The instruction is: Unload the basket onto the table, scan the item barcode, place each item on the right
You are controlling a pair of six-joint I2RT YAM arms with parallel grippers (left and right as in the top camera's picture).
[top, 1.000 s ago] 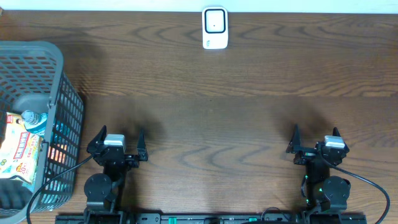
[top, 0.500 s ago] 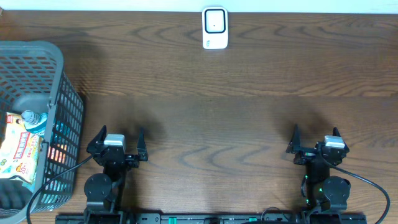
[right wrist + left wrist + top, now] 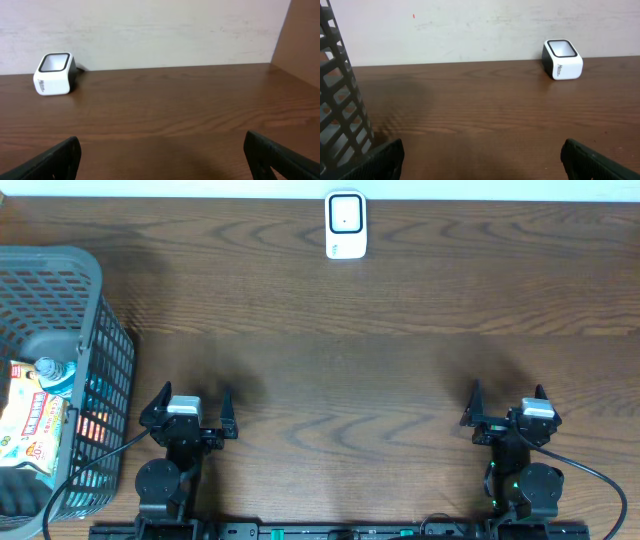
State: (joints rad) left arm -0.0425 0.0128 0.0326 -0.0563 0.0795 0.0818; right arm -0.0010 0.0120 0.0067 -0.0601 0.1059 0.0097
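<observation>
The white barcode scanner (image 3: 346,225) stands at the far middle edge of the table, its window facing up; it also shows in the left wrist view (image 3: 562,60) and the right wrist view (image 3: 55,74). The items lie in the grey basket (image 3: 95,310) at the left: a colourful packet (image 3: 30,425) and a small bottle (image 3: 55,375). My left gripper (image 3: 194,396) rests near the front edge, just right of the basket, open and empty (image 3: 482,160). My right gripper (image 3: 508,392) rests at the front right, open and empty (image 3: 162,157).
The basket's mesh wall (image 3: 340,100) rises close at the left of the left wrist view. A pale wall runs behind the table's far edge. A brown panel (image 3: 302,40) stands at the far right.
</observation>
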